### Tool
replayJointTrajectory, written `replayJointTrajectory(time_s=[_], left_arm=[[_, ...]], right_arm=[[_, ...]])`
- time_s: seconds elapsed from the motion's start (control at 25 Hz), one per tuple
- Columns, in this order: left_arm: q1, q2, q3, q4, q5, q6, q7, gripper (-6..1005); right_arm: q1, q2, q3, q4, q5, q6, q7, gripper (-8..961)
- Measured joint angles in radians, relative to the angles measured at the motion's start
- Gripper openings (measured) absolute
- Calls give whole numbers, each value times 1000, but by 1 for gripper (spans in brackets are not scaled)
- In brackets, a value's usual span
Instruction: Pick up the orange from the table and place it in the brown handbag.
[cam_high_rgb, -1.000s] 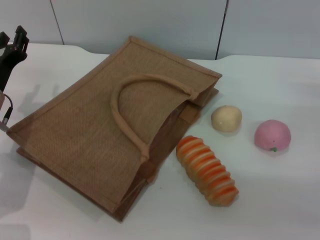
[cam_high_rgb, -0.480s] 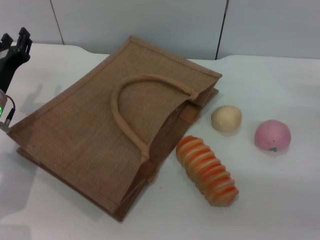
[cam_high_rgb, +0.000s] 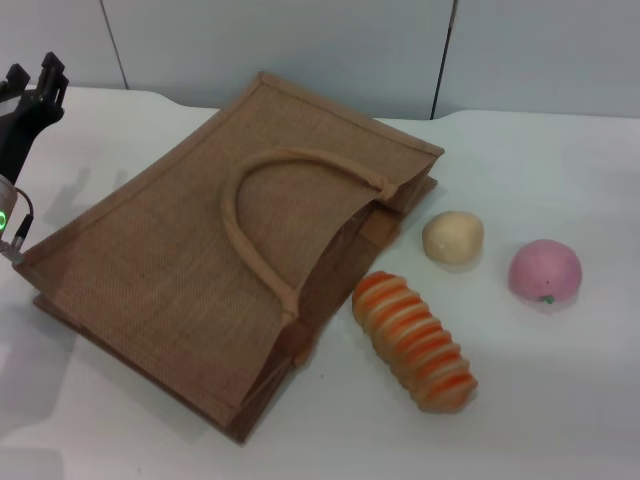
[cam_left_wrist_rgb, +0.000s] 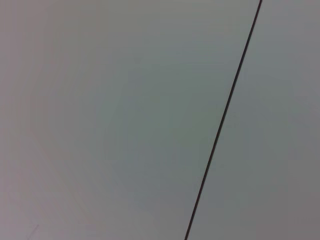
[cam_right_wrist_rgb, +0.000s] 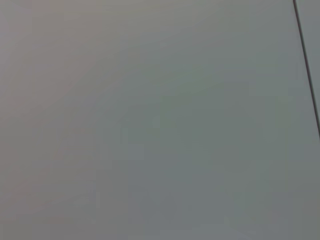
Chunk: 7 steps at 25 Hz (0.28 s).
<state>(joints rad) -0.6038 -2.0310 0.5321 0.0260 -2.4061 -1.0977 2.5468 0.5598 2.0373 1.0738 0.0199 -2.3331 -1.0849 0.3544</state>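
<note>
The white table (cam_high_rgb: 560, 400) runs back to a pale grey panelled wall (cam_high_rgb: 300, 50). Nearest me lies a striped orange-and-cream bread roll (cam_high_rgb: 414, 341), just beside the mouth of the brown handbag (cam_high_rgb: 200, 260). The bag lies flat on its side, its beige handle (cam_high_rgb: 262, 215) arched across the upper face. Beyond the roll are a small cream bun (cam_high_rgb: 453, 237) and, well apart to my right, a pink round fruit (cam_high_rgb: 544, 270). No bright solid-orange fruit shows anywhere on the table. My left gripper (cam_high_rgb: 36, 80) is raised at the far left edge, off the bag; its fingers stand part open. My right gripper is out of sight.
</note>
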Motion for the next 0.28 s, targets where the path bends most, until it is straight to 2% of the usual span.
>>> replayJointTrajectory(time_s=[0.28], left_arm=[[-1,0,0,0,-1,-1,-1,498]], right_arm=[[-5,1,0,0,24,-26,0,698]])
